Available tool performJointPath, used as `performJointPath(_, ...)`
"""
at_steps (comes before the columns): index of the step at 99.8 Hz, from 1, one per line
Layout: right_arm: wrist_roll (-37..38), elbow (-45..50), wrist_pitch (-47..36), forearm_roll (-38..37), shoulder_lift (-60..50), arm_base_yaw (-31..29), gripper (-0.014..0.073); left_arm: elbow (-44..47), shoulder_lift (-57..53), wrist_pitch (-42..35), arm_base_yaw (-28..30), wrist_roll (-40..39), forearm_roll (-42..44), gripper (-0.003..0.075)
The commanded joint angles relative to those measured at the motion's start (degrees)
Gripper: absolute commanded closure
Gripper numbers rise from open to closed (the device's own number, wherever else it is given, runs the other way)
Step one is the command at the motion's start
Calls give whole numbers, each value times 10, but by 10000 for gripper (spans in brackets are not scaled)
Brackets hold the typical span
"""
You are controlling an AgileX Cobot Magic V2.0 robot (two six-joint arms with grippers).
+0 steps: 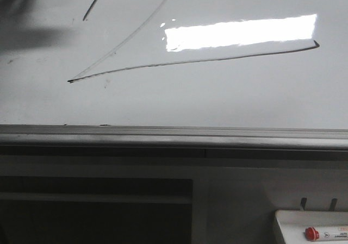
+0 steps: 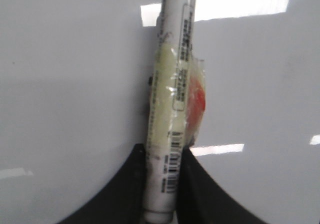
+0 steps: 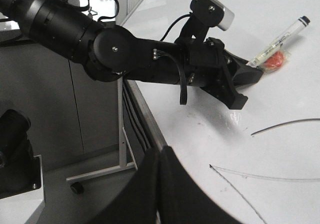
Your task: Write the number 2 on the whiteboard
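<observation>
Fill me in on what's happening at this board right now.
The left gripper is clamped on a taped marker, held out over the whiteboard. A drawn number 2 already shows on the board: a long diagonal meeting a long base stroke at a sharp corner. The right gripper is shut and empty. A spare red-capped marker lies in a small tray below.

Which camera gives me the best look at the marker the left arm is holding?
The right wrist view: it shows the whole marker in the left gripper, its tip off the whiteboard. The left wrist view shows the taped barrel close up, tip out of frame. The front view shows only a different, red-capped marker.
</observation>
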Motion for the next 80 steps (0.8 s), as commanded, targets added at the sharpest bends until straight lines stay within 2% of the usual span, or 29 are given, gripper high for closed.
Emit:
performJointPath(1,2,-10,-50,11,-7,-4,652,-9,9,12,1,-3,-13,516)
performJointPath(12,2,-3,-52,16,-7,-4,652,-9,9,12,1,-3,-13,423)
performJointPath(32,2,-2,-51,25,-7,-4,652,-9,9,14,1,-3,-19,365)
performJointPath(50,2,-2,-42,26,-7,-4,652,-9,-4,42,1,-3,-19,276)
performJointPath(66,2,-2,-41,22,-8,-4,652,-9,-67,96,1,-3,-19,281)
performJointPath(80,2,-2,-56,-23,-15,-5,653,-9,-157,145,1,-3,-19,286)
